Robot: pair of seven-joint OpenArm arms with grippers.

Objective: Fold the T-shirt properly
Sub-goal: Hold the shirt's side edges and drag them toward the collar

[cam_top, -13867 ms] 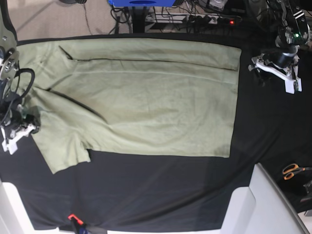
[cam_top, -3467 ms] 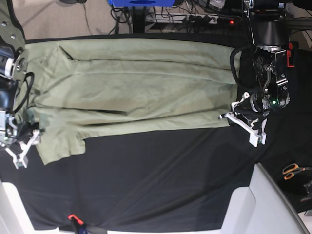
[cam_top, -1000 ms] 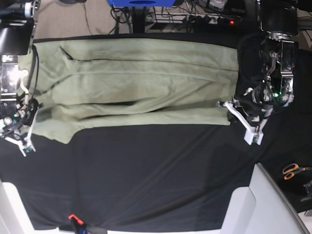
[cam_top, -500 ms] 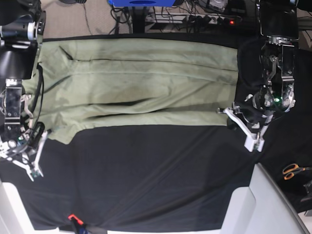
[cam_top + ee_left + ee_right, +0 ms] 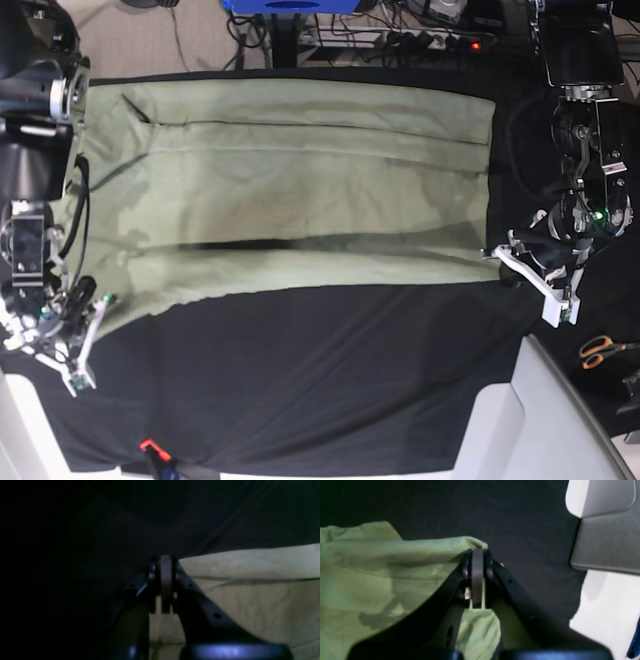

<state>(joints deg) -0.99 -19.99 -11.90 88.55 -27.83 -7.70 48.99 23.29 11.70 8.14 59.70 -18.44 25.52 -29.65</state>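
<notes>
Pale sage-green cotton T-shirt [image 5: 290, 190] lies spread lengthwise across the far half of the black table cloth [image 5: 300, 390], with lengthwise creases and a shadowed ridge near its near edge. Left gripper [image 5: 512, 262], at the base view's right, has its jaws pressed together on the shirt's near corner at that end; the left wrist view shows pale cloth running up into the closed tips [image 5: 166, 580]. Right gripper [image 5: 477, 577] is likewise pinched shut on a green corner at the opposite end, fabric bunched around the tips. Risks, as I judge them: each grip is a thin pinch at the very edge, so uneven pulling between the two arms could slip a corner free or drag the whole shirt askew; the ridge near the near edge may get pressed into a skewed fold; a sleeve layer tucked under could come along unevenly. Hard to make out: the left wrist view is very dark, so how many layers sit between the jaws cannot be told. In the base view the right gripper's tips are in plain sight below the cables at the shirt's edge. Orange-handled scissors [image 5: 600, 350] lie well apart on the table's right.
</notes>
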